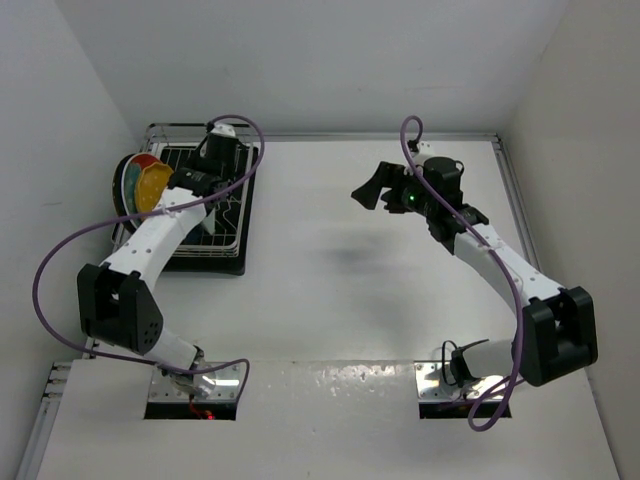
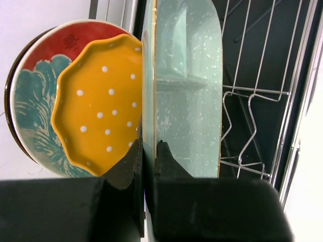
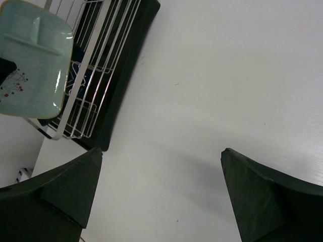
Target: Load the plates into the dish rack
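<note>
My left gripper (image 2: 150,143) is shut on the upper rim of the pale mint plate (image 2: 186,91) and holds it upright on edge over the dish rack (image 2: 257,101). To its left, the yellow dotted plate (image 2: 98,106) stands against the red-and-turquoise plate (image 2: 35,111). A dark rim (image 2: 7,101) shows behind them. These plates stand at the rack's left end in the top view (image 1: 145,185). The mint plate also shows in the right wrist view (image 3: 33,60). My right gripper (image 1: 372,192) is open and empty above the table, right of the rack. The leaf-shaped plate is not clearly visible.
The rack (image 1: 215,235) sits in a black tray (image 3: 121,85) at the table's far left, near the left wall. White walls close in the table on three sides. A purple cable loops over each arm.
</note>
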You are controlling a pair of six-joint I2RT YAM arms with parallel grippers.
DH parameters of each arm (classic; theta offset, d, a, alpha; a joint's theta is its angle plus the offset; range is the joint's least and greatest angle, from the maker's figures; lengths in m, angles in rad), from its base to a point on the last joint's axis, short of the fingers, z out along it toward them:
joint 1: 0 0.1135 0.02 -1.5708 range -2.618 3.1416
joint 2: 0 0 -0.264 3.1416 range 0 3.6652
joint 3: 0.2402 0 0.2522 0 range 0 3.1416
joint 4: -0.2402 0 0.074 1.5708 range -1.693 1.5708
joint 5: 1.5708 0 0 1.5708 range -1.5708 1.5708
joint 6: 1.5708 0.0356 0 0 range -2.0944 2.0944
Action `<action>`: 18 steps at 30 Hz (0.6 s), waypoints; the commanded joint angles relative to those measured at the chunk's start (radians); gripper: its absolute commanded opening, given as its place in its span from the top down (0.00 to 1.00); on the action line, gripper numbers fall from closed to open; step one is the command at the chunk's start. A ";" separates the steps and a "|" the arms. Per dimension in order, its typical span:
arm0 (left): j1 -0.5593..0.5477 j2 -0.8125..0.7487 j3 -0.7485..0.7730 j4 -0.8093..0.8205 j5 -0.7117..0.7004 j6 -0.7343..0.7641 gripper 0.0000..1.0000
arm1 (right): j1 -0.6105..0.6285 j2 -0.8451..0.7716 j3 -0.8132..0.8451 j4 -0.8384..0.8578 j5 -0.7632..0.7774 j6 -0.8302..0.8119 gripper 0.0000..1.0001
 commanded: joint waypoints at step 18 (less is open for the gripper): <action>0.049 -0.054 0.032 0.091 -0.007 0.146 1.00 | -0.019 -0.023 -0.006 0.033 -0.034 0.018 0.00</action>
